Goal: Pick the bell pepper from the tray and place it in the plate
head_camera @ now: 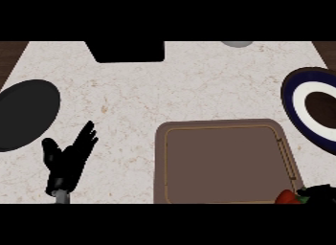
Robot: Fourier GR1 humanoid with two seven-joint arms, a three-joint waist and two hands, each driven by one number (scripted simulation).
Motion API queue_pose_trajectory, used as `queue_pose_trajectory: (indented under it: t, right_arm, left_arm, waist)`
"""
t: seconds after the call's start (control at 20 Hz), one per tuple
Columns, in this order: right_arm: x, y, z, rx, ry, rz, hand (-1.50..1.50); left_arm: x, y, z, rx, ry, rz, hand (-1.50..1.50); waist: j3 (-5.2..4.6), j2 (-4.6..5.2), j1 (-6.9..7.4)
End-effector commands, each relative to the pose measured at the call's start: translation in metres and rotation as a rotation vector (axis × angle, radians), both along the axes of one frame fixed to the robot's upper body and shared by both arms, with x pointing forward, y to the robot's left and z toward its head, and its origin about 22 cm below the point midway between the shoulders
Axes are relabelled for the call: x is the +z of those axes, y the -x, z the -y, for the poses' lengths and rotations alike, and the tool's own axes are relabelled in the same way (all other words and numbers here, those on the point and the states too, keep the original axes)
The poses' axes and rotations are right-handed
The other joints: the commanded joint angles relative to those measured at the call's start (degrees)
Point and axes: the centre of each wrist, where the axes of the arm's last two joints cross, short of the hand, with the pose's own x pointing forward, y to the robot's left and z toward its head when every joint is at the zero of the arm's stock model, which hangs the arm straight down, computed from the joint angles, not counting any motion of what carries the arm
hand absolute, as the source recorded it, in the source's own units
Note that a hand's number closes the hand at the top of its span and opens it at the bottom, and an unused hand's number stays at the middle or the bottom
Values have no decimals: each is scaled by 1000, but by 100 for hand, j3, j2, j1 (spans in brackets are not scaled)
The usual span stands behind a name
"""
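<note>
A brown tray [220,162] lies on the counter at lower centre-right. A red bell pepper [287,197] shows at the tray's lower right corner, partly hidden. My right hand [326,194] sits right beside it at the view's lower right edge, fingers curled around the pepper. The plate [297,103], dark blue and white with a dark centre, lies at the right edge, beyond the tray. My left hand [70,158] rests open at lower left, fingers up, away from the tray.
A black round pan [18,115] lies at the left edge. A dark rectangular object [128,51] sits at the counter's far edge, and a grey round object [237,43] peeks in at the top right.
</note>
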Motion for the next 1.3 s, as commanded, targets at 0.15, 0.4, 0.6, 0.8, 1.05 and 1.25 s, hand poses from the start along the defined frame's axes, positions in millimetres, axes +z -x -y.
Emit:
queue_pose_trajectory:
  t: [0.15,0.4,0.6,0.8,1.05,1.25]
  right_arm:
    - [4,-16,66,-83,-261,88,150]
    - [-17,-48,127,-178,-240,144,150]
    - [-22,-92,163,-321,-232,187,150]
    - [-22,-130,202,-332,-237,184,150]
    - [-33,-152,235,-336,-230,188,150]
    - [-22,-179,243,-336,-233,213,150]
  left_arm:
    - [-11,8,25,-17,12,2,0]
    - [1,3,10,-23,-3,-5,0]
    - [3,-11,19,-32,-8,22,0]
    - [7,-14,21,-61,5,9,0]
    - [13,-20,19,-63,11,-2,0]
    - [12,-15,19,-71,17,4,0]
  waist:
    - [3,17,82]
    - [-3,29,143]
    - [0,53,205]
    - [3,63,250]
    - [8,71,282]
    - [12,88,335]
